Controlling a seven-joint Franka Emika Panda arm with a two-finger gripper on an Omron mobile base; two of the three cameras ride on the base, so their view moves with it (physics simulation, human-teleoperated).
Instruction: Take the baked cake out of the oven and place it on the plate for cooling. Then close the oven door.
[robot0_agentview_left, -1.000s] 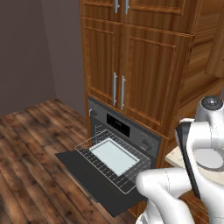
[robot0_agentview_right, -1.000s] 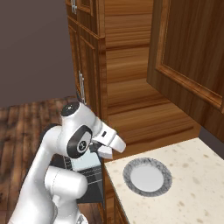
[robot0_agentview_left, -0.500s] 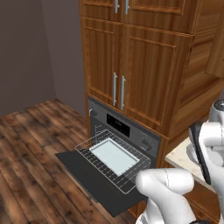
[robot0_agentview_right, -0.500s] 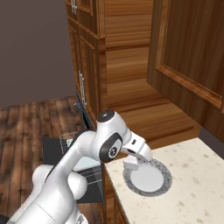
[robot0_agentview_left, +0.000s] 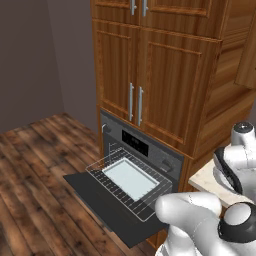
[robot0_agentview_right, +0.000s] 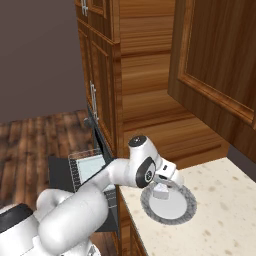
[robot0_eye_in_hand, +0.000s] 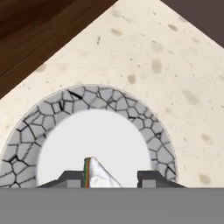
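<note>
Baked cake (robot0_eye_in_hand: 99, 175), small white wedge, clamped between the gripper (robot0_eye_in_hand: 111, 178) fingertips, poised over the white centre of the plate (robot0_eye_in_hand: 131, 109). Plate on speckled countertop (robot0_eye_in_hand: 175, 57), just beside the oven (robot0_agentview_left: 145, 150) cabinet. Oven door (robot0_agentview_left: 100, 205) dropped fully open; pale baking tray (robot0_agentview_left: 131, 178) on the pulled-out wire rack (robot0_agentview_left: 150, 210).

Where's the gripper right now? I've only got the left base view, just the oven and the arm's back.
Observer: The gripper is over the plate on the counter, right of the oven.
Operator: Is the cake in it?
Observer: Yes, in the hand view the baked cake sits between the fingertips, above the plate's white centre.
Operator: Anything else on that counter?
Observer: The right base view shows the plate there, nothing else that I can see.
</note>
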